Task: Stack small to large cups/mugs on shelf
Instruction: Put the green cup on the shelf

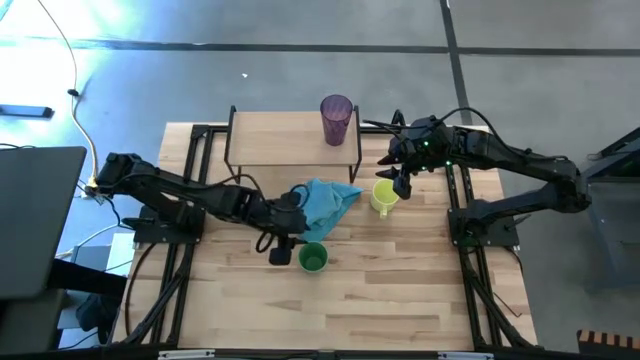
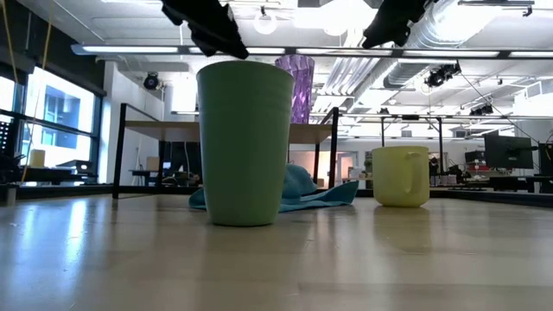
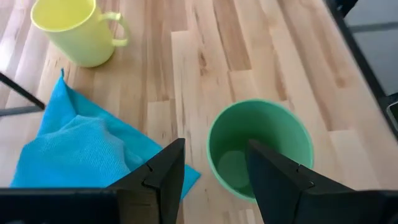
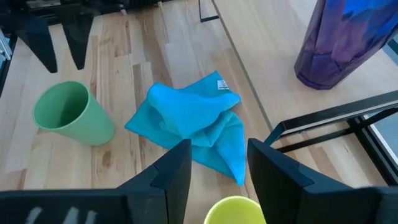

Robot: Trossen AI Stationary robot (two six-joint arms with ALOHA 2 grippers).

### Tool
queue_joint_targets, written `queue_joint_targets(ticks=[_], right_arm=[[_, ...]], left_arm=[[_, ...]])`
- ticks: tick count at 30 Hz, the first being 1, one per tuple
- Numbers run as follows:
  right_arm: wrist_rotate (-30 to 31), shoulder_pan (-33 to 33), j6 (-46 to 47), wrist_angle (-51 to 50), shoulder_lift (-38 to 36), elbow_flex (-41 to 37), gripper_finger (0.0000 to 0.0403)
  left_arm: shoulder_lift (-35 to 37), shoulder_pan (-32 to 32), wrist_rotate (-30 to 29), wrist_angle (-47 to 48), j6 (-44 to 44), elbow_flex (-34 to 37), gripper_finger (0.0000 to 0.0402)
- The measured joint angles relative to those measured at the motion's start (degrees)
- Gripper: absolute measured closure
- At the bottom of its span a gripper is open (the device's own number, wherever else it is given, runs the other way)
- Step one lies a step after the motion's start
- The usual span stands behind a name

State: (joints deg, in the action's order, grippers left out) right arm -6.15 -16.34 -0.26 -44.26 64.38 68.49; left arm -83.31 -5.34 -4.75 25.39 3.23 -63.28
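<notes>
Left gripper (image 1: 283, 250) part open, empty, green cup (image 1: 313, 259) just at its 3 o'clock. Right gripper (image 1: 401, 184) also part open, empty, above yellow mug (image 1: 384, 196). Blue cloth (image 1: 326, 204) (crumpled) lies between the cups. Purple tumbler (image 1: 336, 119) upright on shelf (image 1: 280, 135), 12 o'clock of cloth.

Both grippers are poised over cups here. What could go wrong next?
The open left gripper hangs over the green cup's near rim; an off-centre descent could tip it. The open right gripper above the yellow mug might snag the blue cloth beside it. The purple tumbler stands near the shelf's corner, easily knocked off.
</notes>
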Motion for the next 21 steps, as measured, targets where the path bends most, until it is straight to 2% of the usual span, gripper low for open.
queue_joint_targets(ticks=[21], right_arm=[[-0.02, 0.00, -0.80, 0.43, 0.00, 0.00, 0.0253]], left_arm=[[-8.85, 0.07, -0.68, 3.52, -0.01, -5.80, 0.0245]])
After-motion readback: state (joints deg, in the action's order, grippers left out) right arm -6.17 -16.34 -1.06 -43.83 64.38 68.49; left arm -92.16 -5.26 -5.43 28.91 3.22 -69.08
